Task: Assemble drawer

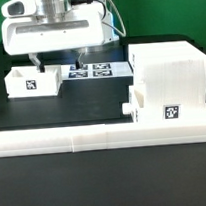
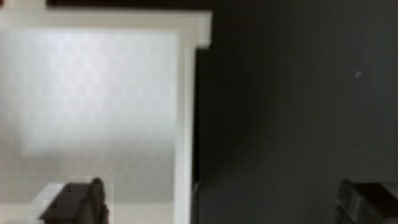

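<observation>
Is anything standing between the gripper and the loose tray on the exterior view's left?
Nothing visible does. The open gripper hangs just over the tray, at its edge nearest the housing. The wrist view shows only white tray wall and bare black table ahead of its fingertips.

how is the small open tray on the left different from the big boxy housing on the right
The tray is low and small; the housing is much taller and bulkier. The tray is open on top, showing its hollow; the housing's top is closed and flat. The tray stands at the exterior view's left; the housing stands at the right. Both are white plastic and sit on the black table.
</observation>
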Available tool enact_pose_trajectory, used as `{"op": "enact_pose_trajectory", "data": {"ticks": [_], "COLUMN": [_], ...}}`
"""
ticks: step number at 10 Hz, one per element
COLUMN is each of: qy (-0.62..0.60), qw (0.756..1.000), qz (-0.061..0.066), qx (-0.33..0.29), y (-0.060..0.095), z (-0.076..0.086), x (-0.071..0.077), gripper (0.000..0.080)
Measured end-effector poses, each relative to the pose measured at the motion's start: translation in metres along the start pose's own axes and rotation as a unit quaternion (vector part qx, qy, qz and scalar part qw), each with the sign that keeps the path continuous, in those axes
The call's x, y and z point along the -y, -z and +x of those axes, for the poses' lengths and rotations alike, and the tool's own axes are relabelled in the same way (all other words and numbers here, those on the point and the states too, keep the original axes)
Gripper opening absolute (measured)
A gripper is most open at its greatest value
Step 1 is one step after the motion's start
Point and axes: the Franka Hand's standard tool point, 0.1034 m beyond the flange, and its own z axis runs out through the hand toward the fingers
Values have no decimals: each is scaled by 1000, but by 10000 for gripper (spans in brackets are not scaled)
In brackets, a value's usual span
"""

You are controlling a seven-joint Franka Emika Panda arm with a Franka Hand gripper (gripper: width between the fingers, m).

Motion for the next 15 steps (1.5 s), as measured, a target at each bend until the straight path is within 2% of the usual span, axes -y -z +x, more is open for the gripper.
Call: {"op": "enact_pose_trajectory", "data": {"ticks": [2,4,5,7,10,11,12,13,14,15], "qy": [-1,-5,-6,-6,-1,1,1,2,2,3], "qw": [1000,1000,1000,1000,1000,1000,1000,1000,1000,1000], "qz": [-2,-8,-10,-11,-11,-11,-11,-11,-11,-11], "qx": [-4,-9,-9,-6,-8,-8,-8,-8,-8,-8], "y": [-8,-26,-31,-34,-34,-34,-34,-34,-34,-34], "z": [-10,-21,-24,-30,-29,-28,-28,-28,-28,-28], "x": [0,-5,-8,-14,-11,-9,-9,-9,-9,-9], "gripper": [649,649,649,649,649,528,362,362,186,186]}}
